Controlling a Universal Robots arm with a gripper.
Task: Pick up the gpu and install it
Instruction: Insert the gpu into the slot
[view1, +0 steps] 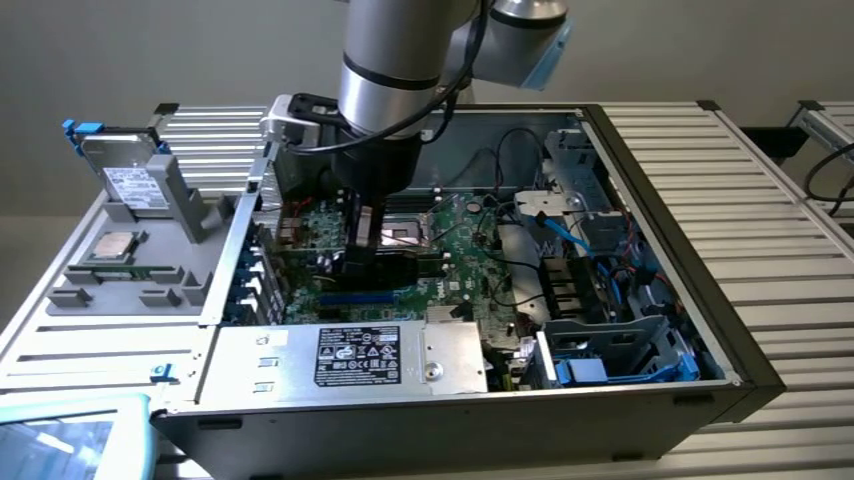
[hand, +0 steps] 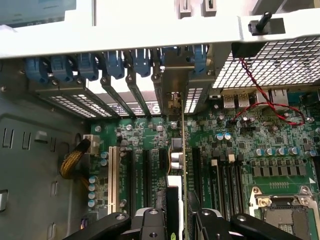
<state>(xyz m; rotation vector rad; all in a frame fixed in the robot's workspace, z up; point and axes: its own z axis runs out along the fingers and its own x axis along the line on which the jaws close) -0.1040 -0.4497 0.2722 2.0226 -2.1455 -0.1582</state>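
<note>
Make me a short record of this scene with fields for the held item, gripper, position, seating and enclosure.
held item: small flat green gpu card, upright, seen edge-on
gripper: black two-finger gripper, closed on the card
position: over the expansion slots of the large green motherboard
seating: cannot tell whether the card is in a slot
enclosure: open grey metal computer case

The arm (view1: 394, 70) reaches straight down, wrist vertical, its tool (hand: 181, 222) clamped on the upright gpu (hand: 178, 155).
</note>
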